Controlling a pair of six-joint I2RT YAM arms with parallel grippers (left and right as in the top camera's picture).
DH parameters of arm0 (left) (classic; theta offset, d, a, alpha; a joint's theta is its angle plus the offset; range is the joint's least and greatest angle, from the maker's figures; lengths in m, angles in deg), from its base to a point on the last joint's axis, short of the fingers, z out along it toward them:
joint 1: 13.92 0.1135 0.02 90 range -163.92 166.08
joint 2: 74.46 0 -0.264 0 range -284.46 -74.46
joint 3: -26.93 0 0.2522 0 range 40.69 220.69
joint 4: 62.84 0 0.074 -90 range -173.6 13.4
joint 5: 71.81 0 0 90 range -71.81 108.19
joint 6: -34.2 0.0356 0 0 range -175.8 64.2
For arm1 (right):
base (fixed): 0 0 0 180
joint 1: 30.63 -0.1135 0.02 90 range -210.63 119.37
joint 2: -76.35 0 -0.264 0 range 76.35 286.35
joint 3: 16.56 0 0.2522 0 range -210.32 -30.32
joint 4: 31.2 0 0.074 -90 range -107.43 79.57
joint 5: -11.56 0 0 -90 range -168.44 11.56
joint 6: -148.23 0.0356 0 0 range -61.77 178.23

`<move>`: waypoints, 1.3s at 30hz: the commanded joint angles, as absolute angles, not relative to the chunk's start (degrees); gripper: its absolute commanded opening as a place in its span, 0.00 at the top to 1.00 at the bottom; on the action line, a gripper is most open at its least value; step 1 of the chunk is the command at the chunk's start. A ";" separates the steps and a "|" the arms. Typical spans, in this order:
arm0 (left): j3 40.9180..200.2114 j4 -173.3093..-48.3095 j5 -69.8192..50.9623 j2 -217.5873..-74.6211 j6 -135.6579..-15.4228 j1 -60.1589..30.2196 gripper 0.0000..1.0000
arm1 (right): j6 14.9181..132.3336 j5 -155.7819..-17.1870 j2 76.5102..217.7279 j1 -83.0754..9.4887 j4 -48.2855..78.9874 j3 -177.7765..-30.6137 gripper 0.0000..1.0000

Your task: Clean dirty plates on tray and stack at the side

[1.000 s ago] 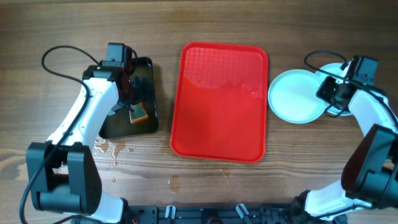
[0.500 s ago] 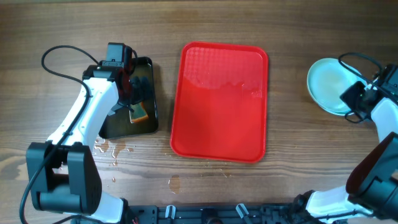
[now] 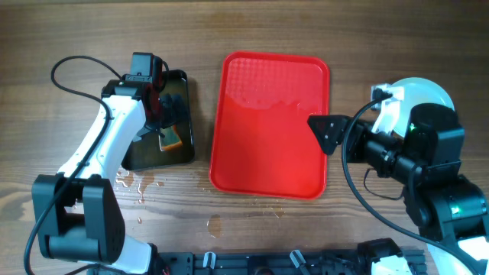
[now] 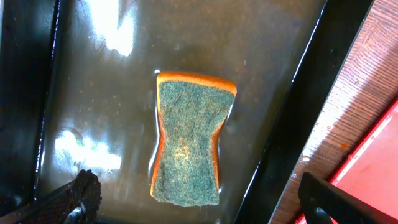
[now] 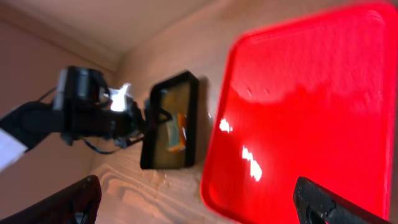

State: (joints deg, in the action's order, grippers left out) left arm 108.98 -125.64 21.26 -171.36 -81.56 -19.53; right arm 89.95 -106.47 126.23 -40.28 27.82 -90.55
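The red tray point(image 3: 267, 122) lies bare in the middle of the table, with wet glints on its surface; it also fills the right of the right wrist view point(image 5: 311, 106). A pale round plate point(image 3: 424, 90) sits on the table at the far right, mostly hidden behind my raised right arm, so I cannot tell how many plates are there. My right gripper point(image 3: 325, 131) hangs open and empty above the tray's right edge. My left gripper point(image 4: 199, 211) stands open over a green-and-orange sponge point(image 4: 189, 146), not touching it.
The sponge lies in shallow water in a black tray point(image 3: 164, 118) left of the red tray, also seen in the right wrist view point(image 5: 171, 121). Water drops point(image 3: 130, 183) mark the wood in front of the black tray. Cables trail from both arms.
My right gripper carried the plate from beside the tray out to the far right, opened and let go, then the arm rose and swung back toward the tray. The left arm stayed still.
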 commanded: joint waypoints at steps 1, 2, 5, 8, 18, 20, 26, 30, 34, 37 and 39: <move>108.83 -125.66 21.19 -171.01 -81.30 -19.42 0.00 | 86.28 -100.57 122.78 -39.60 32.96 -91.07 0.00; 108.83 -125.66 21.21 -171.01 -81.30 -19.42 0.00 | 80.55 -98.32 120.14 -39.62 34.03 -90.81 0.00; 108.83 -125.66 21.21 -171.01 -81.30 -19.42 0.00 | 64.36 -93.40 109.67 -39.54 28.96 -83.62 0.00; 108.83 -125.66 21.19 -171.01 -81.30 -19.42 0.00 | 58.24 -93.14 98.19 -38.64 12.87 -66.22 0.00; 108.83 -125.66 21.19 -171.01 -81.30 -19.42 0.00 | 58.22 -89.84 76.51 -38.27 -18.71 -30.61 0.00; 108.83 -125.66 21.19 -171.01 -81.30 -19.42 0.00 | 58.24 -89.80 76.51 -38.27 -18.43 -30.61 0.00; 108.83 -125.66 21.19 -171.01 -81.30 -19.42 0.00 | 58.26 -89.80 76.55 -38.27 -18.43 -30.61 0.00; 108.76 -125.75 21.32 -170.38 -81.28 -19.37 0.00 | 58.24 -89.80 76.55 -38.27 -18.43 -30.61 0.00; 107.60 -126.93 22.94 -156.54 -81.17 -22.28 0.00 | 58.24 -89.80 76.55 -38.27 -18.43 -30.61 0.00; 103.45 -120.77 26.15 -140.85 -78.94 -22.54 0.00 | 58.24 -89.80 76.55 -38.27 -18.43 -30.61 0.00; 95.93 -110.32 25.41 -128.17 -74.44 -22.08 0.00 | 58.24 -89.80 76.55 -38.27 -18.43 -30.61 0.00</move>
State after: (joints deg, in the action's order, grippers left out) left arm 103.69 -117.25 24.34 -139.95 -80.01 -22.74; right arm 58.96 -90.56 77.21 -38.55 -18.23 -30.66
